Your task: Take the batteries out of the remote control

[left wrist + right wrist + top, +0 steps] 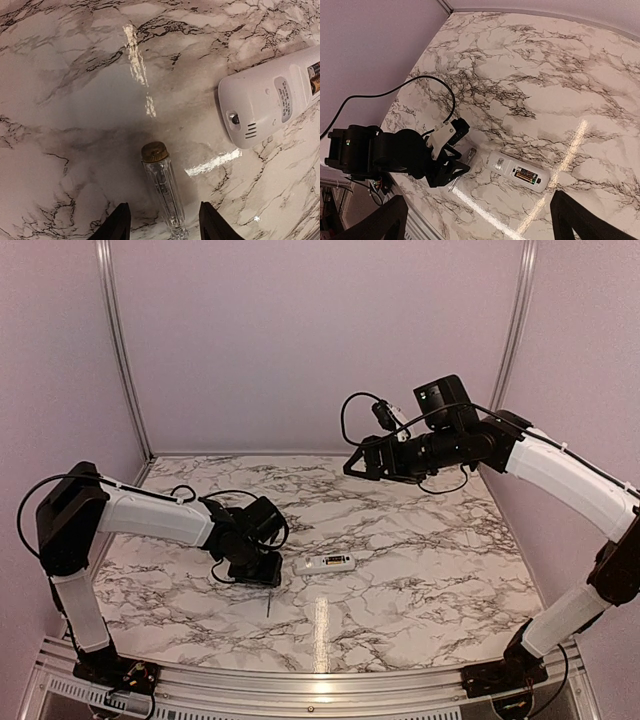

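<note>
The white remote control point(325, 563) lies flat on the marble table, back side up with its battery bay uncovered. The batteries point(527, 175) sit inside the bay, gold and dark, and show again at the edge of the left wrist view point(315, 80). My left gripper point(165, 227) is low over the table just left of the remote point(270, 100). It is open, with its fingers straddling a clear-handled screwdriver point(161, 185) and a gap on each side. My right gripper point(480, 220) hangs open and empty, high above the back right of the table point(358, 465).
The screwdriver has a brass cap, and its thin dark shaft point(268, 605) points toward the near edge. Lilac walls close in the table at the back and on both sides. A metal rail point(320, 685) runs along the front.
</note>
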`<state>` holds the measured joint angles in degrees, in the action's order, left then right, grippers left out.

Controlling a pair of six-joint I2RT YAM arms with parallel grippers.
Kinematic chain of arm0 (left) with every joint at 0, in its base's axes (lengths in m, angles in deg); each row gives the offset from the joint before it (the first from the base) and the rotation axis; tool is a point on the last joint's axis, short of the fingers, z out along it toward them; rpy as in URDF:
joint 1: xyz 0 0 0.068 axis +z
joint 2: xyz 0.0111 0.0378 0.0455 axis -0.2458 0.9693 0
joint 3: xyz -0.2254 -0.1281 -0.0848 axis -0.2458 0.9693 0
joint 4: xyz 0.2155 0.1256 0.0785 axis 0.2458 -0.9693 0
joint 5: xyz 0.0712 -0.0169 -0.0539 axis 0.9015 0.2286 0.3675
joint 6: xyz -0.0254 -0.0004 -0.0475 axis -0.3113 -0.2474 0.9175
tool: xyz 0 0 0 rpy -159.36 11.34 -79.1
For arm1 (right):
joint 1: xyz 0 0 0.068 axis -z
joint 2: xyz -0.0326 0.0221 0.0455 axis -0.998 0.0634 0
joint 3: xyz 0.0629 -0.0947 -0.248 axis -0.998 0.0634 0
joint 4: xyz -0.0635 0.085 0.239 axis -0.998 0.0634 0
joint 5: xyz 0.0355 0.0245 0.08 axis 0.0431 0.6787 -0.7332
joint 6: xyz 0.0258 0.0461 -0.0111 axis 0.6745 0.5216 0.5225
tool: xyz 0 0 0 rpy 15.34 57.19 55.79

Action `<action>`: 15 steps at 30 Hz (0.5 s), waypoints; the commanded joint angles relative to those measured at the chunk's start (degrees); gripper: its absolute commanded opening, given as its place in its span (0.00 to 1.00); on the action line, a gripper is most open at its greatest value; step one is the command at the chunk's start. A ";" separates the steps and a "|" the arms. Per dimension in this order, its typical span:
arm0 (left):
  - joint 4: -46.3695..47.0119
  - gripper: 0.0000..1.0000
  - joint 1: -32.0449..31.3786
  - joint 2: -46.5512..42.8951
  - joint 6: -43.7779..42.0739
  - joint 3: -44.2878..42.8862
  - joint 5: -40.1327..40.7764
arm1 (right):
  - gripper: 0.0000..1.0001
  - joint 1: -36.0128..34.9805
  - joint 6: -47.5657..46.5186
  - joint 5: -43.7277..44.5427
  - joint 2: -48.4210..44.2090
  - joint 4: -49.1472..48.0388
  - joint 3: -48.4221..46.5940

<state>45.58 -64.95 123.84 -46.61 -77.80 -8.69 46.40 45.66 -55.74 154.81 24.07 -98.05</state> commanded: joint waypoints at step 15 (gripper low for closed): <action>-7.19 0.40 -4.00 5.15 4.90 -5.22 6.10 | 0.98 -0.20 -7.33 1.39 -0.09 6.39 -4.33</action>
<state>42.15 -68.18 127.20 -43.74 -82.34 -5.08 46.40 40.75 -55.65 154.81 28.03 -100.04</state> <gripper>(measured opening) 0.412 0.985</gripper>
